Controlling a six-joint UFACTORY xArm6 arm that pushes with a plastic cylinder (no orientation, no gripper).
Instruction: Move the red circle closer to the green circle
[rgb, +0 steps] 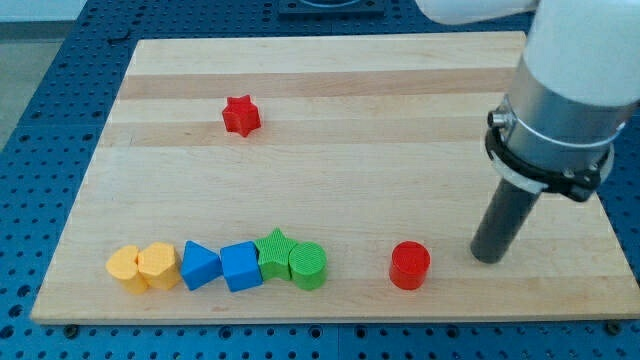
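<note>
1. Reading the board from my tip (489, 258) outward: the red circle (410, 265) lies just to the tip's left in the view, near but not touching, and the green circle (308, 266) lies further left on nearly the same line, at the right end of a row of blocks along the view's bottom.
2. My tool is a plain rod with nothing to spread or pinch; its end rests on the wooden board (330, 110) and holds nothing.
3. I judge the step in hand to be the approach, so I would line the tip up squarely behind the red circle's right face before contact.
4. I would push straight toward the view's left, through the disc's centre, since an off-centre touch could let it slip toward the board's bottom edge.
5. I would stop short of the green circle; overshooting could jostle it and the green star (274, 250) touching it.
</note>
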